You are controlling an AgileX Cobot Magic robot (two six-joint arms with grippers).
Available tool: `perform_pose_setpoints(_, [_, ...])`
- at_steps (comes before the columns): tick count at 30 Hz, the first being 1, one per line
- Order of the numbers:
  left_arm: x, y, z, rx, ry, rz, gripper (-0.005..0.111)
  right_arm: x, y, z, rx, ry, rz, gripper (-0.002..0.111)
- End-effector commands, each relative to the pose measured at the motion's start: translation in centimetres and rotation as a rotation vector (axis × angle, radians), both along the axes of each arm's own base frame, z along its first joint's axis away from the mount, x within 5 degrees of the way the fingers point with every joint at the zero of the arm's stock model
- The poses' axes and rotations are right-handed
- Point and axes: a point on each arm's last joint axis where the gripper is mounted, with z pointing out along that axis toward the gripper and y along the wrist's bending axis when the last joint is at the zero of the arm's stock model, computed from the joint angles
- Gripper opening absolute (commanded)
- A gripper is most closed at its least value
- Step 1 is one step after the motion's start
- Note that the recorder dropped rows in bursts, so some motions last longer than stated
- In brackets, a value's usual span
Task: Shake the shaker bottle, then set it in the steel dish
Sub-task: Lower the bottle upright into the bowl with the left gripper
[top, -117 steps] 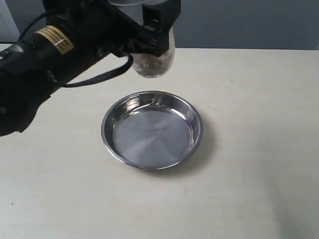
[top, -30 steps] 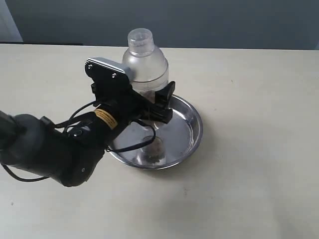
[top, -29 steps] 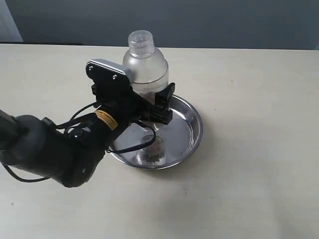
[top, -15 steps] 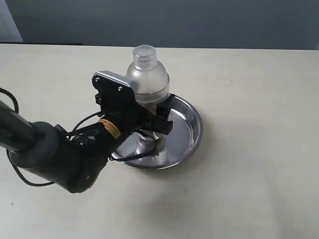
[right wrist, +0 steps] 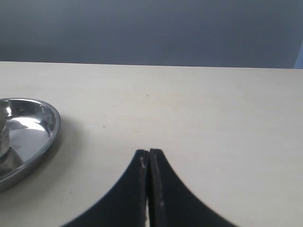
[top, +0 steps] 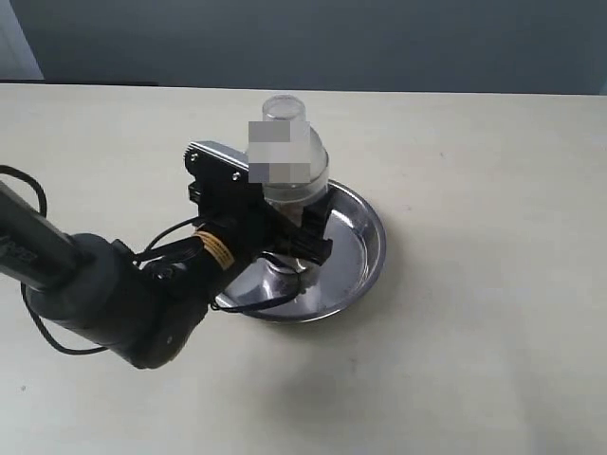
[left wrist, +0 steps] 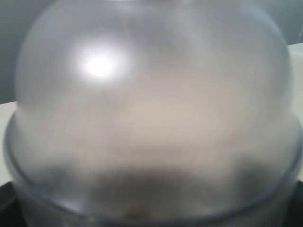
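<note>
The shaker bottle point(top: 286, 156), frosted with a domed top and small round cap, stands upright over the steel dish point(top: 373, 237). Its lower end sits down inside the pan, where brownish bits show through the plastic. My left gripper point(top: 285, 226) is shut on the bottle's body just under the dome. One black finger point(top: 314, 227) shows on its right side. In the left wrist view the dome point(left wrist: 151, 109) fills the picture and the black jaws show at both lower corners. My right gripper point(right wrist: 149, 155) is shut and empty above the table, to the right of the dish point(right wrist: 33, 127).
The cream table point(top: 484, 313) stretches all round the dish. The left arm's bulky black body point(top: 114, 294) and its cables lie low over the table, left of and in front of the dish. A dark wall point(top: 427, 38) runs behind the far edge.
The left gripper has carried the bottle down and slightly right, from high above the dish to standing inside it. The arm has dropped closer to the table.
</note>
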Motion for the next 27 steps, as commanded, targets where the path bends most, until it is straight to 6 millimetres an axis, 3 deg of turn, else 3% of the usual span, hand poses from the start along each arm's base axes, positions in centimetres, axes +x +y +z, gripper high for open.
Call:
perform_pose_setpoints(1, [-0.3,-1.1,0.7,0.002,-0.070,-0.118,0.020,0.0,0.0,0.1,0.000,-0.015,0.003,-0.001])
perform_pose_setpoints(8, [0.2,0.1,0.2,-0.014,0.001,0.033,0.071,0.0,0.0,0.1,0.000,-0.015,0.003,-0.001])
perform_pose_setpoints(13, [0.1,-0.1,0.1,-0.002,0.007,0.006,0.087,0.0,0.0,0.1,0.000,-0.015,0.003,-0.001])
perform_pose_setpoints(17, [0.3,0.2,-0.2,0.000,0.046,0.046,0.093,0.0,0.0,0.1,0.000,-0.015,0.003,-0.001])
perform_pose_setpoints(27, [0.3,0.3,0.3,0.023,0.013,0.051,0.094,0.0,0.0,0.1,0.000,-0.015,0.003,-0.001])
